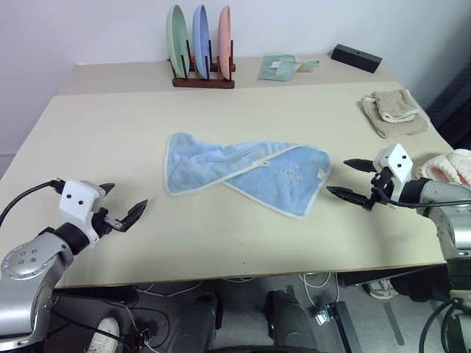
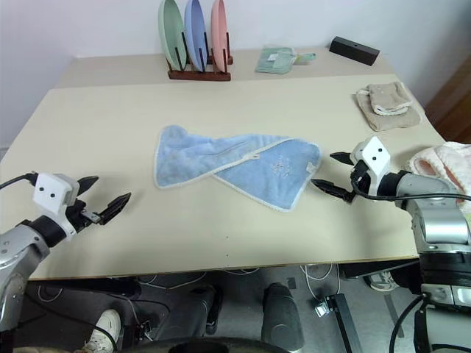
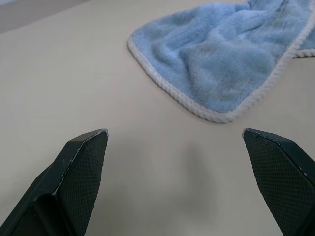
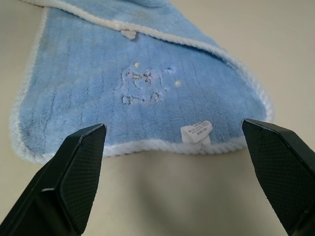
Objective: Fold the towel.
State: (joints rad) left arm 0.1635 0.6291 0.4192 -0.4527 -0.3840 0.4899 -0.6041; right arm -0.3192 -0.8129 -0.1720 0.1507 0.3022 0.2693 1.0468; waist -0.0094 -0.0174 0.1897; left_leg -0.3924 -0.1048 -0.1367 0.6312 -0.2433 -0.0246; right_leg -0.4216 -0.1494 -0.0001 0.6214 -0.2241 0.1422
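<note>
Towel lies rumpled, partly folded at worktop centre. Left end effector near-left, wide open, empty. Right end effector just beside towel's right edge, wide open, empty.

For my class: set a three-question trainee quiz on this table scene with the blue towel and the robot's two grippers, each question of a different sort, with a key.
1. True or false: the towel lies flat and fully spread.
2. Which gripper is nearer the towel's edge with the white tag? A) left gripper B) right gripper
3. Fill in: the rack at the far side holds ___ plates.

Key: 1 false, it is partly folded over itself. 2 B; both grippers' jaws stand open, holding nothing. 3 three.
</note>
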